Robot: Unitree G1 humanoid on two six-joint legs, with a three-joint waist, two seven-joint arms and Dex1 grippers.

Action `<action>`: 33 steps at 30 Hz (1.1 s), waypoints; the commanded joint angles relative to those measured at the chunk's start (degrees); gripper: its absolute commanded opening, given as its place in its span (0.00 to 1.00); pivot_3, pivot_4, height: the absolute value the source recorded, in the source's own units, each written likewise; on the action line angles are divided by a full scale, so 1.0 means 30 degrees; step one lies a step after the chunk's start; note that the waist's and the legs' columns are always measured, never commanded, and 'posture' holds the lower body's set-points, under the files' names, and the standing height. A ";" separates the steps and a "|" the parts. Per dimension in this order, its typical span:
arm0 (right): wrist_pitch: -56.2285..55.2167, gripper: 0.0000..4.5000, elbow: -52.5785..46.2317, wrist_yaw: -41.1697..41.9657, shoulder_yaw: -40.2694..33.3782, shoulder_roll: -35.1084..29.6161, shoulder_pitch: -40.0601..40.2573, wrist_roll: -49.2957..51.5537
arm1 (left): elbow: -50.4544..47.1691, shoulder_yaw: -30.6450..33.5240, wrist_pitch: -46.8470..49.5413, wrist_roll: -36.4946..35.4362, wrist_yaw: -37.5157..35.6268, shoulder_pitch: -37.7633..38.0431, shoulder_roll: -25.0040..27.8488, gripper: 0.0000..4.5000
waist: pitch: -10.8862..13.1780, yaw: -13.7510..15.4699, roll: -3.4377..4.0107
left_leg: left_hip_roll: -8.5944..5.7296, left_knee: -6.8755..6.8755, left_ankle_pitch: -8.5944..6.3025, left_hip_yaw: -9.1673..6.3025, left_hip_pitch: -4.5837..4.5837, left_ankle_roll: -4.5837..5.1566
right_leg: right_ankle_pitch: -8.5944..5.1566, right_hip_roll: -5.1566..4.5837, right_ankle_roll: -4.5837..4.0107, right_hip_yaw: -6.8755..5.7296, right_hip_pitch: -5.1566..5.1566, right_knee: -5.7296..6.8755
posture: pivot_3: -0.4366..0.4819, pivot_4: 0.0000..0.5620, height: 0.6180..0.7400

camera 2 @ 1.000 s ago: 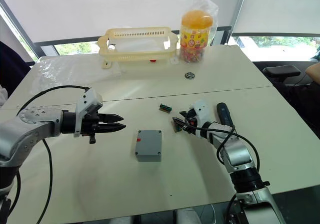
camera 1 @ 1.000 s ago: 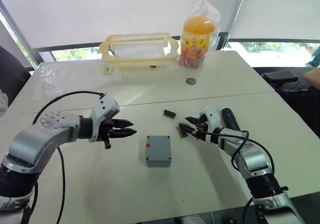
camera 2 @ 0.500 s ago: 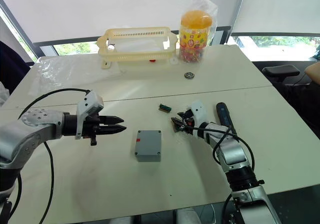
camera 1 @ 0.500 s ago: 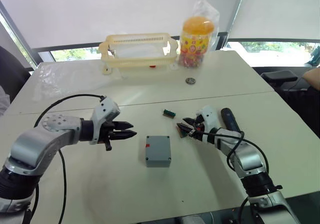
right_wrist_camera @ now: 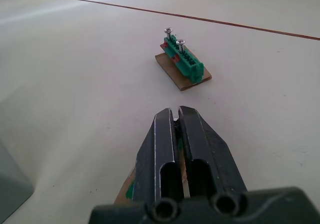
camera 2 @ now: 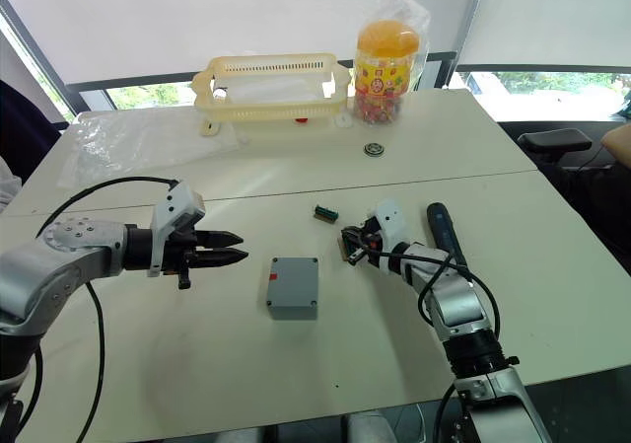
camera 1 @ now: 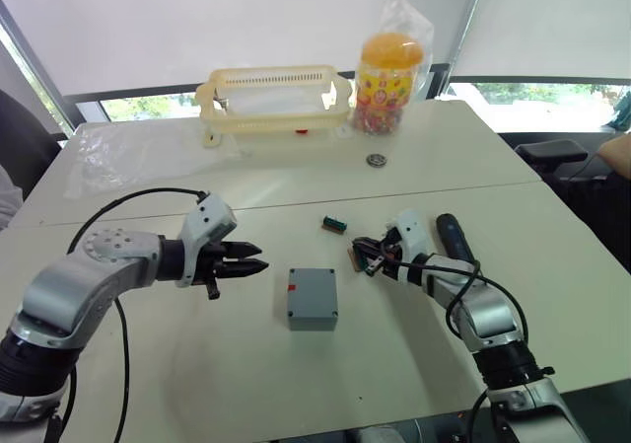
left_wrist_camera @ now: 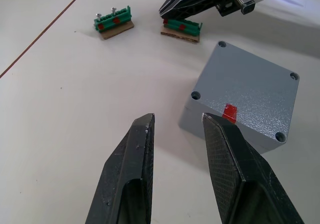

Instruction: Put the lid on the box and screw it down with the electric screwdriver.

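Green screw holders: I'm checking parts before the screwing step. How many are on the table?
2. One green holder lies alone, farther from the box, carrying two screws. The other lies under the right gripper beside the box. More may be hidden.

A white table (camera 1: 463, 147) stands before bright windows (camera 1: 513, 93) with drawn white blinds (camera 1: 197, 19).

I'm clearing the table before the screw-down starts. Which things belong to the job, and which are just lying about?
Belongs to the job:
- box, lid already on it
- electric screwdriver
- two green screw holders

Just lying about:
- yellow basket
- candy jar
- small round cap
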 commanded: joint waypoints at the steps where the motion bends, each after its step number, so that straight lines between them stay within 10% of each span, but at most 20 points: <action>1: 0.0272 0.02 -0.1523 -0.0098 -0.0797 -0.0247 -0.0352 0.0357 | -0.0249 0.0184 -0.0440 0.0090 -0.0134 0.0026 -0.0021 0.33 | 0.0000 -0.0001 0.0000 | 0.0000 0.0000 0.0000 -0.0001 0.0000 0.0000 | 0.0000 0.0000 0.0000 0.0000 -0.0001 0.0000 | 0.48 0.27 1.00; 23: 0.7810 0.02 -1.1866 0.0223 -0.1752 -0.1476 0.0834 0.5675 | -0.0825 -0.0074 -0.1098 0.0054 -0.2543 -0.0430 0.1520 0.33 | 0.0002 0.0012 0.0002 | 0.0001 -0.0002 -0.0001 -0.0011 -0.0003 0.0002 | -0.0001 0.0003 -0.0001 -0.0007 -0.0001 -0.0001 | 0.48 0.27 1.00; 33: 0.7071 0.02 -1.1576 -0.0248 -0.0077 -0.1404 0.1796 0.5070 | -0.1899 -0.1004 -0.1748 0.0806 -0.3265 -0.0045 0.2274 0.33 | 0.0002 0.0009 0.0002 | -0.0001 0.0001 -0.0001 -0.0003 -0.0002 0.0002 | -0.0002 0.0002 -0.0002 -0.0003 -0.0001 -0.0002 | 0.48 0.27 1.00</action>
